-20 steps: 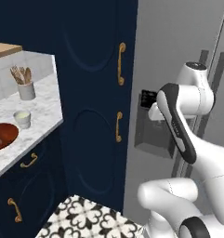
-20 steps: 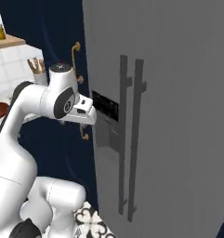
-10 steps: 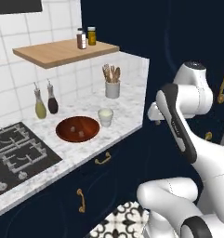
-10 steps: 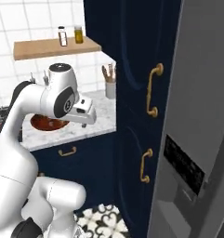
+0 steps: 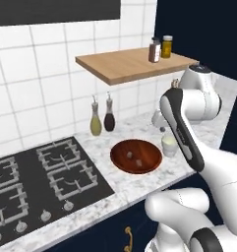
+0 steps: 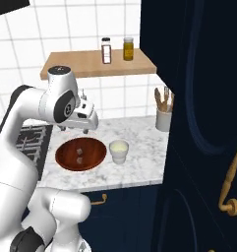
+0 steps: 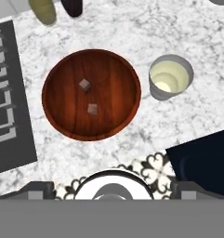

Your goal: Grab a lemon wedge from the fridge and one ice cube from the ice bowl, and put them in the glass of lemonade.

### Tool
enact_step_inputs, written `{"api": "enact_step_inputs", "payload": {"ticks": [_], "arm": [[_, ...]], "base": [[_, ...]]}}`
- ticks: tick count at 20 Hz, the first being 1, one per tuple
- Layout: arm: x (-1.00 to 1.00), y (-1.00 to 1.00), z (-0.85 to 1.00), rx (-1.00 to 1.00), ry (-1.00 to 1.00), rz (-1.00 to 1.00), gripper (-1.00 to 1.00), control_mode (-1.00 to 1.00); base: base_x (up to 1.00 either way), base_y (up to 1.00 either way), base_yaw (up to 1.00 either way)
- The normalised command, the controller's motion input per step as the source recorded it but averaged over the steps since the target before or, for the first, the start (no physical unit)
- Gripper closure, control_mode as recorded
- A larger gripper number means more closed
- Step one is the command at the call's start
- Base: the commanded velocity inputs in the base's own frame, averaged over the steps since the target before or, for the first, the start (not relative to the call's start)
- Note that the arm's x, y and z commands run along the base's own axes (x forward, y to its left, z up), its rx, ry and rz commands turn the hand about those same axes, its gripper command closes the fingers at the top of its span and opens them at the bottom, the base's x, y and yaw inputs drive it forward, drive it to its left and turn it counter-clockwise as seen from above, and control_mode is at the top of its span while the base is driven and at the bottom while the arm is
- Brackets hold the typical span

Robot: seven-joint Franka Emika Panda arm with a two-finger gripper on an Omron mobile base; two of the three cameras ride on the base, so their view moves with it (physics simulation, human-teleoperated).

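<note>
2 ice cubes point(image 7: 85, 84) lie apart from each other near the middle of the ice bowl point(image 7: 57, 116), which sits on the marble table point(image 7: 132, 28) just beside the glass of lemonade point(image 7: 170, 78). In the left base view the bowl point(image 5: 121, 160) and glass point(image 5: 169, 145) stand between the stove point(image 5: 36, 177) and the navy cabinet, with 2 oil bottles point(image 5: 102, 118) behind them.

Each cube looks tiny, hard and light, and I would expect it to be slick and quick to skid across the smooth wood if nudged. Judging from its shape, the best hold is on 2 opposite flat faces, fingers coming straight down, with the cube well centred so it does not squirt out. The upper cube sits at an angle, so the wrist may need to turn to match.

The arm is folded high, elbow bent, wrist pointing down over the bowl. The end effector point(image 6: 85, 120) hangs well above the table, and whether its fingers are spread or closed I cannot tell.
</note>
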Motion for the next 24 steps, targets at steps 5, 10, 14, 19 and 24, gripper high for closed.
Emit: {"api": "enact_step_inputs", "payload": {"ticks": [5,10,14,19,24], "arm": [[0.00,0.00,0.00,0.00,0.00,0.00,-1.00,1.00],[0.00,0.00,0.00,0.00,0.00,0.00,-1.00,1.00],[0.00,0.00,0.00,0.00,0.00,0.00,-1.00,1.00],[0.00,0.00,-0.11,0.00,0.00,0.03,-1.00,-1.00],[0.18,0.22,-0.52,0.00,0.00,0.09,-1.00,-1.00]], "base": [[0.54,-0.09,0.26],[0.01,-0.26,0.16],[-0.36,-0.58,0.07],[-0.16,-0.26,0.06],[0.00,0.00,0.00]]}}
